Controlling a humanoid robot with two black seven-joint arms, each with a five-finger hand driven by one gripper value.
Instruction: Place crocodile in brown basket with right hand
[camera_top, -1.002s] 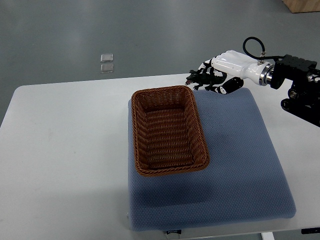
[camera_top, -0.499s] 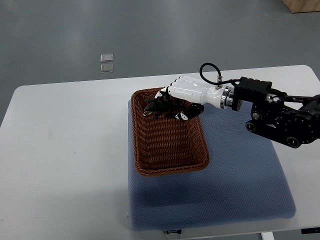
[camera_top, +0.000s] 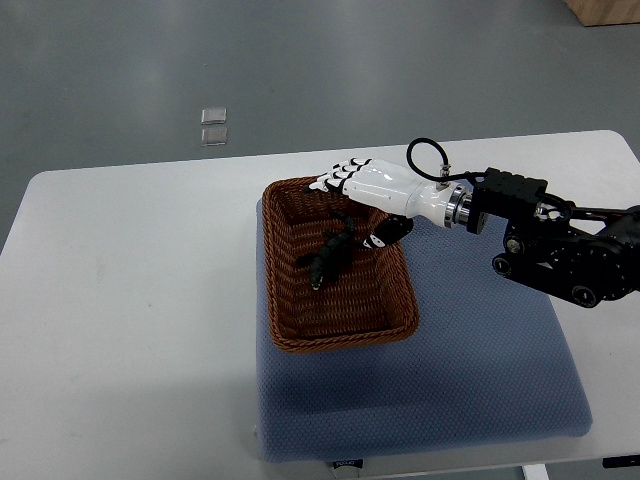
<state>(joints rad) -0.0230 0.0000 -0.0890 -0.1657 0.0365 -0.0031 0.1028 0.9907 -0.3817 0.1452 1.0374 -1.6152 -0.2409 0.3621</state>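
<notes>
Brown woven basket (camera_top: 340, 343): 1 item, on blue mat (camera_top: 480, 370) over white table (camera_top: 130, 300). Right hand (camera_top: 365, 185): white, above the basket's far right corner, fingers spread, holding nothing. Dark crocodile (camera_top: 328, 255): 1 item, lying on the basket floor just beneath the hand, beside its thumb; contact unclear.

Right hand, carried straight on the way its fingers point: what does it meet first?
The right hand points left; likely the brown basket's far left rim if low enough, height unclear. Beyond that, only white table.
</notes>
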